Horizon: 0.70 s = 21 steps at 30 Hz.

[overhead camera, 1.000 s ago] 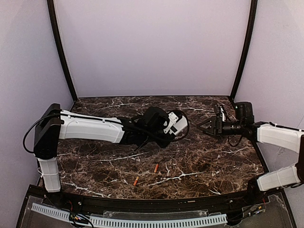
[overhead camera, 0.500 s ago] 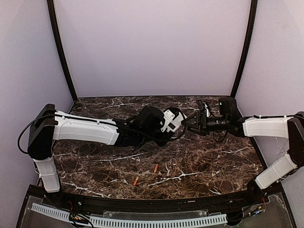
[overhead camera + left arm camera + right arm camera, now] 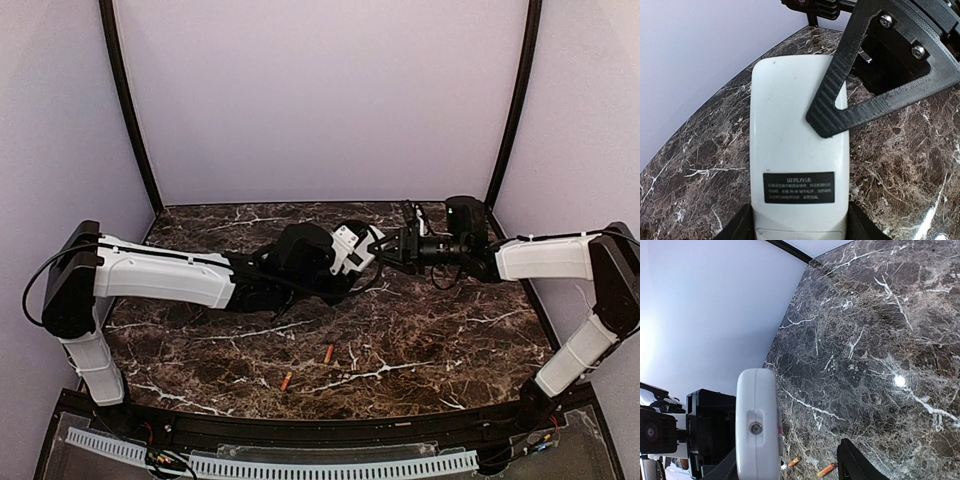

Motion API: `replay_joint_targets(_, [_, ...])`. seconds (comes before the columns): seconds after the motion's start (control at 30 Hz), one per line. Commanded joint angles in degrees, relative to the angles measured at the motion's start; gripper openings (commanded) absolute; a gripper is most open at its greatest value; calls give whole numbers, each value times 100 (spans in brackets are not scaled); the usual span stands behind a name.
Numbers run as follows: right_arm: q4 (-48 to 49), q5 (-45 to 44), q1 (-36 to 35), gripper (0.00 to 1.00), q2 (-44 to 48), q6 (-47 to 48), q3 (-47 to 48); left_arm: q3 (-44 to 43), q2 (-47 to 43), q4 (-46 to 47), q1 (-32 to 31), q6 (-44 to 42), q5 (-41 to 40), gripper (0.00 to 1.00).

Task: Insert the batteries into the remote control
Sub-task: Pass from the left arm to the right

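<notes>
Marble table (image 3: 450,340), two loose batteries (image 3: 328,353) (image 3: 286,381), one remote control (image 3: 795,165) clamped in left end effector (image 3: 799,232), right end effector (image 3: 383,247) apart

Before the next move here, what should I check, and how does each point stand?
1. Left gripper holds the remote control: ok, clamped at its sides.
2. Right gripper around the remote's far end: ok, one finger lies across the white back.
3. Right grip closed: not ok, a gap shows beside the remote in the right wrist view.
4. Batteries reachable: ok, both lie loose on the table near its front.
5. Remote's back opened for loading: cannot tell.
</notes>
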State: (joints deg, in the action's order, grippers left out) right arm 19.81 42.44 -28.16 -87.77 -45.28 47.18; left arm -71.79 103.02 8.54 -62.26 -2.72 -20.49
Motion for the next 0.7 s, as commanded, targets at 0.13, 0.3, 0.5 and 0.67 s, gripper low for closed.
replay_joint_targets(0.13, [414,-46,-82,51,-254,-213,241,265,-472,347,-45,11,-107,44])
replay_joint_targets(0.3, [512,-34,-172,52,-391,-266,388,250,-449,323,-49,7,-12,44])
replay_joint_targets(0.5, [776,43,-240,40,-458,-341,455,201,-405,273,-51,76,63,44])
replay_joint_targets(0.67, [826,121,-246,23,-495,-346,529,209,-402,264,-55,143,106,44])
